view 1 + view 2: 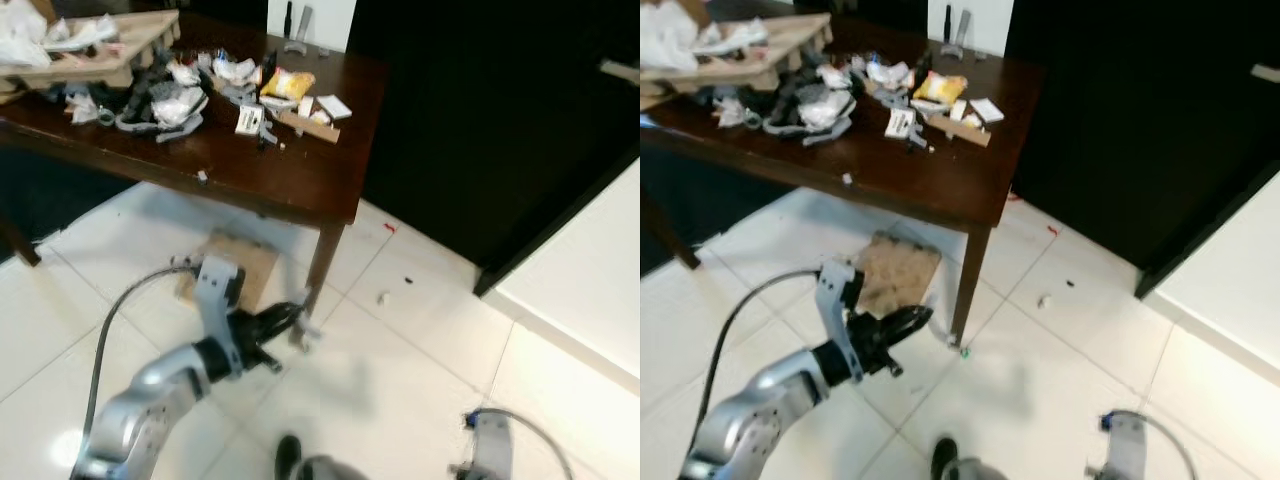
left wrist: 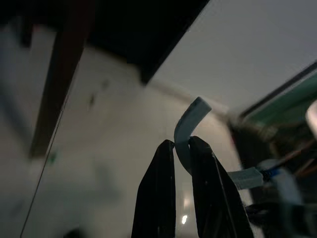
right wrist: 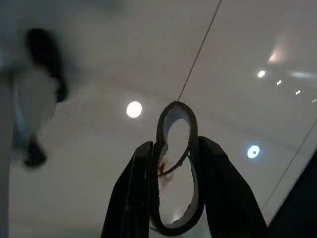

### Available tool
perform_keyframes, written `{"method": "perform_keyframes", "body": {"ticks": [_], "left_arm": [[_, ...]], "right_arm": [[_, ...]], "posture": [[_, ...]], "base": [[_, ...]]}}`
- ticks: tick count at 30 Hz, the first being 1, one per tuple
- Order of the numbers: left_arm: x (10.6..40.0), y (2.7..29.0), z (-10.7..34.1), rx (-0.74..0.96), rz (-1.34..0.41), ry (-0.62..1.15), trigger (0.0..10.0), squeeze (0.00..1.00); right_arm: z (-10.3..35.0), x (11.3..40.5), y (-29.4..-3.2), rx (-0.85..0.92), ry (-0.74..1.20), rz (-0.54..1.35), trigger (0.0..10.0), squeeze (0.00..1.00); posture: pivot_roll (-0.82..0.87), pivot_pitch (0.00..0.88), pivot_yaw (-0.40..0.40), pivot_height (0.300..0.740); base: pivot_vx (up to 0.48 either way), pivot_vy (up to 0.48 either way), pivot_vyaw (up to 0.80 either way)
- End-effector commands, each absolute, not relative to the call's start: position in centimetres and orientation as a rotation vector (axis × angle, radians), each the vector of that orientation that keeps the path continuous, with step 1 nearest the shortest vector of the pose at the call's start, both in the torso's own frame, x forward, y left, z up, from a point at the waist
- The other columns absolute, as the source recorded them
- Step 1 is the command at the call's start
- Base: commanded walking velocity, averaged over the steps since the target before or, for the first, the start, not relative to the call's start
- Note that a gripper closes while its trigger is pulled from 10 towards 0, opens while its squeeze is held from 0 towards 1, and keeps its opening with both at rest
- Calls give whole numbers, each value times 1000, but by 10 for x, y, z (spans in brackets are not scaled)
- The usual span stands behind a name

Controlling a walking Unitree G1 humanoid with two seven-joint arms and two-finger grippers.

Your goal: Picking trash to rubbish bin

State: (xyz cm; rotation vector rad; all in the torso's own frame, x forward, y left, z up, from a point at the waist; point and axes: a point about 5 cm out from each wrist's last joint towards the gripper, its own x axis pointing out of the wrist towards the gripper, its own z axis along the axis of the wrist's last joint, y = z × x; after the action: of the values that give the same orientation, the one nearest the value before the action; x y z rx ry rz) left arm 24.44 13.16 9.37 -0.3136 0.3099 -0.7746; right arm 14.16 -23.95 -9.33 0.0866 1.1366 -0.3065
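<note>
1. Left tool (image 2: pixel 182 148) clamped on a pale curved plastic strip (image 2: pixel 189 121), held out high above the white tiled floor (image 1: pixel 400 380), at about worktop height.
2. Right tool (image 3: pixel 174 148) closed on a squashed ring of tape (image 3: pixel 176 163), fingers (image 3: pixel 131 193) pressing it from both sides, hanging high over the same floor.
3. Flat piece of brown cardboard (image 1: pixel 898 272) lying on the tiles under the dark wooden worktop (image 1: pixel 290 175).
4. Litter of wrappers and scraps (image 1: pixel 190 95) spread across the worktop, with a yellow packet (image 1: pixel 288 83) and a cardboard tray (image 1: pixel 110 45) among it.
5. Small bits (image 1: pixel 383 297) scattered on the floor near the dark cabinet (image 1: pixel 500 120).
</note>
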Motion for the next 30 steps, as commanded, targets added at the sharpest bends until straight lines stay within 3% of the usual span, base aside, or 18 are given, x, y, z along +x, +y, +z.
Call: {"method": "perform_keyframes", "body": {"ticks": [1, 4, 6, 7, 8, 11, 13, 14, 18, 24, 30], "left_arm": [[245, 136, 87, -295, -750, 318, 10000, 0], [243, 179, 33, -328, -474, 464, 10000, 0], [243, 179, 33, -328, -474, 464, 10000, 0], [239, 196, 16, -334, -364, 518, 10000, 0], [239, 196, 16, -334, -364, 518, 10000, 0], [207, 252, -30, -354, 17, 665, 10000, 0], [192, 263, -41, -352, 108, 713, 10000, 0], [192, 263, -41, -352, 108, 713, 10000, 0], [139, 277, -72, -366, 318, 873, 10000, 0], [90, 278, -92, -397, 504, 1004, 10000, 0], [72, 274, -97, -407, 560, 1026, 10000, 0]], "right_arm": [[-90, 146, -245, 61, 1126, -307, 10000, 0], [-98, 124, -242, 28, 1199, -285, 10000, 0], [-98, 124, -242, 28, 1199, -285, 10000, 0], [-99, 122, -241, 22, 1209, -277, 10000, 0], [-99, 122, -241, 22, 1209, -277, 10000, 0], [-100, 124, -237, -1, 1207, -240, 10000, 0], [-100, 126, -235, -13, 1203, -221, 10000, 0], [-100, 126, -235, -13, 1203, -221, 10000, 0], [-99, 133, -230, -49, 1194, -170, 10000, 0], [-98, 136, -227, -75, 1200, -134, 10000, 0], [-99, 139, -220, -115, 1209, -70, 10000, 0]], "posture": [[177, 129, -78, 740], [174, 126, -68, 740], [174, 126, -68, 740], [173, 126, -65, 740], [173, 126, -65, 740], [166, 124, -58, 740], [165, 124, -58, 740], [165, 124, -58, 740], [171, 124, -57, 740], [173, 126, -56, 740], [188, 145, -76, 740]], "base": [[0, 0, 0], [0, 0, 0], [0, 0, 0], [0, 0, 0], [0, 0, 0], [0, 0, 0], [0, 0, 0], [0, 0, 0], [0, 0, 0], [0, 0, -263], [0, 0, -788]]}}
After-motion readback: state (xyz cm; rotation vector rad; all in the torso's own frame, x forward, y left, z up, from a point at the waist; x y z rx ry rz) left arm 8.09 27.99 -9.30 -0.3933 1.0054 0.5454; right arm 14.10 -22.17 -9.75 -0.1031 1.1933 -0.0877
